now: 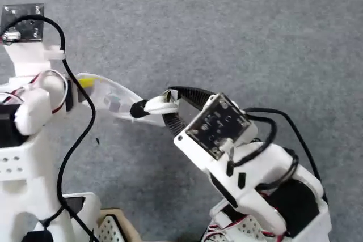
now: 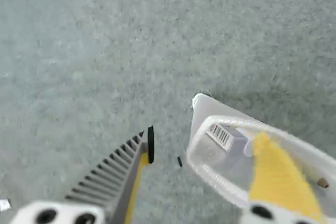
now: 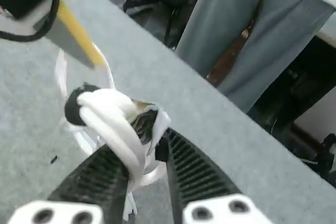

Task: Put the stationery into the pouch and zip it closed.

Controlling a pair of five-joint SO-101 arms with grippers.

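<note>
soft even light, faint shadows

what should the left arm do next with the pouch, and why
Probably close the left gripper on the pouch end near it, to anchor it for zipping. Its jaws stand apart, one finger clear of the pouch, whose mouth looks unzipped with an eraser inside. The right gripper is clamped on the far end.

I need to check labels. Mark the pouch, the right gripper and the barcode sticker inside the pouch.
pouch [image 1: 113, 99], high view, on its clear middle stretch.
right gripper [image 3: 140, 141], right wrist view, between the black fingers pinching the pouch end.
barcode sticker [image 2: 220, 135], left wrist view, on the striped label.
</note>
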